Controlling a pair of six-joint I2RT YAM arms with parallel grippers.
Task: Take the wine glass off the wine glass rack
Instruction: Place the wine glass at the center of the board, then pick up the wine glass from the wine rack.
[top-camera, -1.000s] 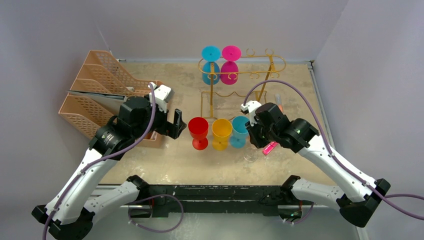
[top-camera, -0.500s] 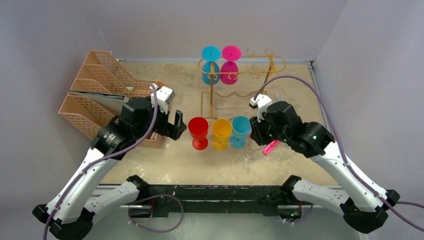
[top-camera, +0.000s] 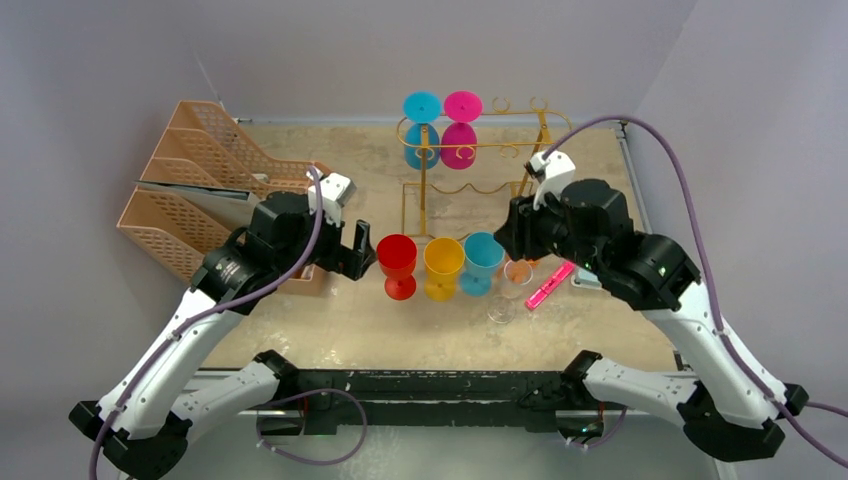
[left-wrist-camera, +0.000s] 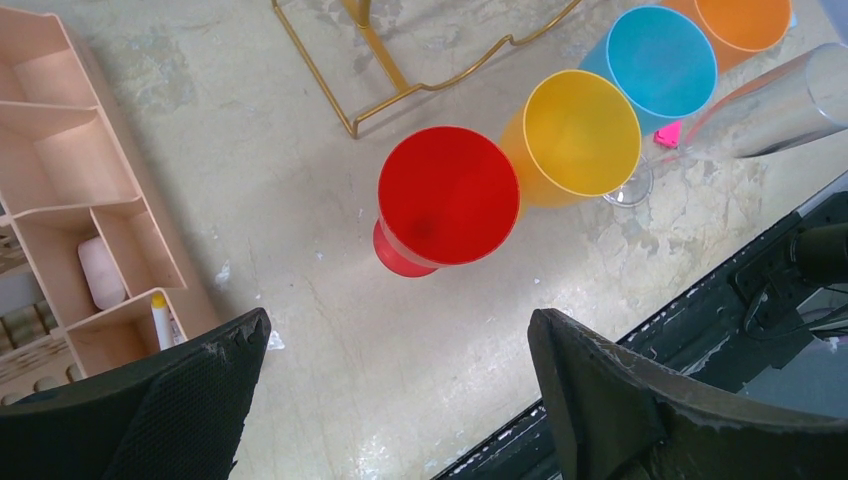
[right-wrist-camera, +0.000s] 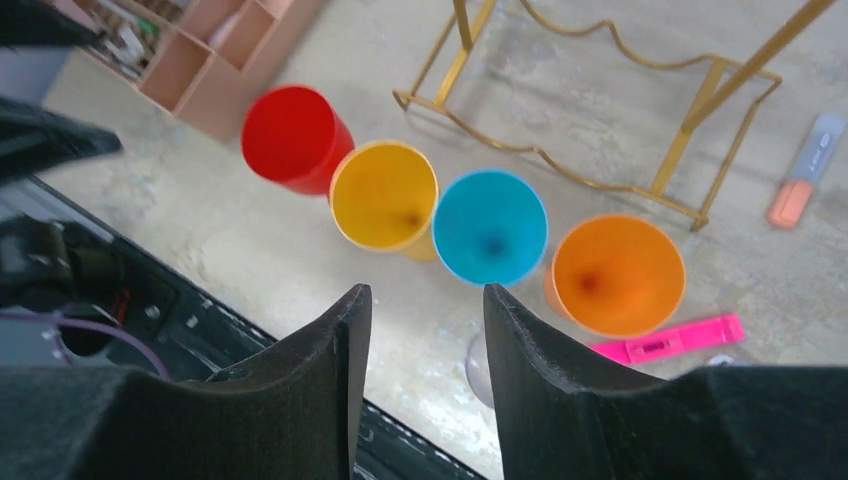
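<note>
Hard-to-see stuff first: from the top view the right jaws (right-wrist-camera: 425, 300) poke out left of their own wrist, and the wrist camera shows them parted with nothing between. The orange glass (right-wrist-camera: 618, 275) sits upright just ahead and to the right of them, but from above it's mostly hidden by that arm. The clear glass (left-wrist-camera: 780, 100) is barely readable, just a faint ring from above, and it's cut off at the frame edge in the left wrist view. It's standing upright. The rack (top-camera: 424, 195) only shows its legs and wavy rail to either wrist camera, well ahead of both jaws. Its top, with the hung blue glass (top-camera: 422, 125) and hung pink glass (top-camera: 461, 125) upside down side by side, shows only from above. The left jaws (left-wrist-camera: 398, 325) are spread wide and empty, with the red glass (left-wrist-camera: 448, 195) upright just ahead of them. The yellow glass (left-wrist-camera: 582, 133) and blue glass (left-wrist-camera: 662, 62) line up to its right, close together. A highlighter (right-wrist-camera: 668, 340) lies right of the right jaws, and a marker (right-wrist-camera: 805, 170) lies further out. Peach trays (top-camera: 190, 190) sit left of the left jaws. The bench (top-camera: 340, 310) is beige, blotchy and scuffed white, with plain grey walls (top-camera: 100, 80) around it.
</note>
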